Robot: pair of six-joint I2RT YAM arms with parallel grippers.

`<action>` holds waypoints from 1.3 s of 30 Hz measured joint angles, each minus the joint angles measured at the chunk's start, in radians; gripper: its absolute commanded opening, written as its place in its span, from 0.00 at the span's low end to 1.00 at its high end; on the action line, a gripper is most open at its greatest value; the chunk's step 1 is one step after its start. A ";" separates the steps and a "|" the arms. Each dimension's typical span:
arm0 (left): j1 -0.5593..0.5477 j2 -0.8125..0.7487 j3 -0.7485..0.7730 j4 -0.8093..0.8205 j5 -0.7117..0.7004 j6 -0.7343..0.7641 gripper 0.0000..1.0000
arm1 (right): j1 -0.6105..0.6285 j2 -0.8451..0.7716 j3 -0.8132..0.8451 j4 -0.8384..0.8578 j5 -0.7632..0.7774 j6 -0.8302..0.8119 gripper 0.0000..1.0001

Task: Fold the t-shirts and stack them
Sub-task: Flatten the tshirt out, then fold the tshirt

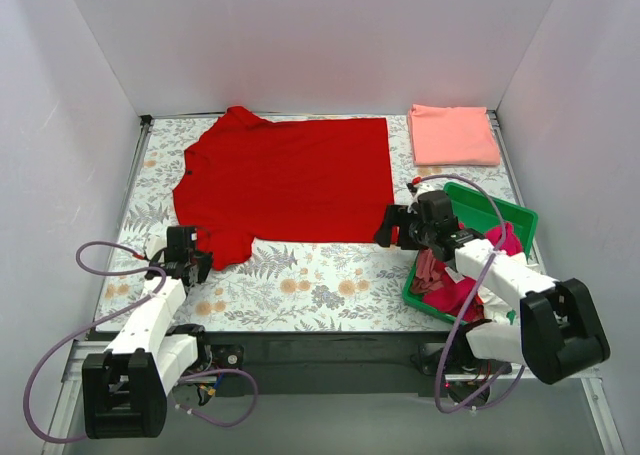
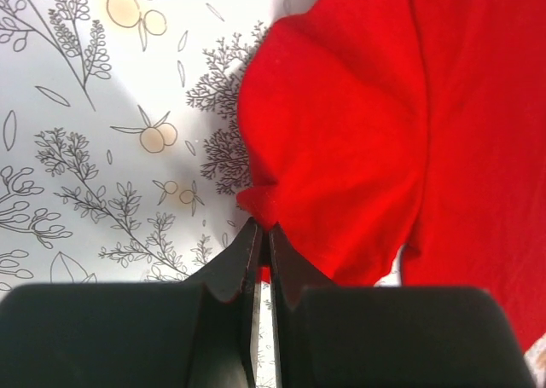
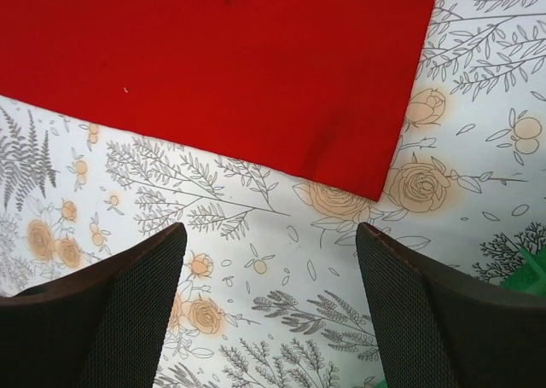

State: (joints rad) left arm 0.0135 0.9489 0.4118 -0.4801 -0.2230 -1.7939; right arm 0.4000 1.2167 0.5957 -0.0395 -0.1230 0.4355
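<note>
1. On the floral-print table cover (image 1: 300,285), a plain bright red cloth t-shirt (image 1: 290,180) lies spread out, unfolded.
2. A salmon-pink cloth t-shirt (image 1: 453,135) sits folded far right; crumpled pink shirts (image 1: 455,285) wait in the green plastic bin (image 1: 500,215).
3. The left gripper (image 2: 263,234) pinches the red sleeve; the right gripper (image 3: 271,230) gapes beside the hem corner.

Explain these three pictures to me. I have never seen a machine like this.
Two robot arms are bolted at a table's near edge. The wide picture comes from a camera above and behind them; the other two come from cameras on each wrist. A red t-shirt lies spread on the floral table cover, a folded salmon-pink t-shirt at the far right, and more shirts in a green bin. The left end effector is shut, pinching the red shirt's edge. The right end effector is open beside the shirt's near right corner, holding nothing.
</note>
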 measured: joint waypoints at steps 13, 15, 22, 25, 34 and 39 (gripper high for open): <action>0.000 -0.087 -0.029 0.022 0.029 0.002 0.00 | 0.038 0.265 0.126 -0.050 0.053 -0.011 0.60; 0.000 -0.087 -0.031 0.022 0.029 0.002 0.00 | 0.043 0.279 0.138 -0.067 0.074 0.000 0.60; 0.000 -0.087 -0.031 0.026 0.029 0.001 0.00 | 0.070 0.278 0.143 -0.095 0.193 0.112 0.62; 0.000 -0.087 -0.031 0.027 0.029 0.001 0.00 | 0.080 0.275 0.143 -0.096 0.239 0.169 0.62; 0.000 -0.087 -0.031 0.032 0.029 0.002 0.00 | 0.087 0.277 0.143 -0.096 0.310 0.261 0.48; 0.000 -0.087 -0.031 0.032 0.027 0.001 0.00 | 0.087 0.294 0.143 -0.093 0.322 0.275 0.40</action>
State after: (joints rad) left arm 0.0135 0.8619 0.3805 -0.4480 -0.1955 -1.7927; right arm 0.4866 1.5105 0.7391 -0.1329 0.1989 0.7101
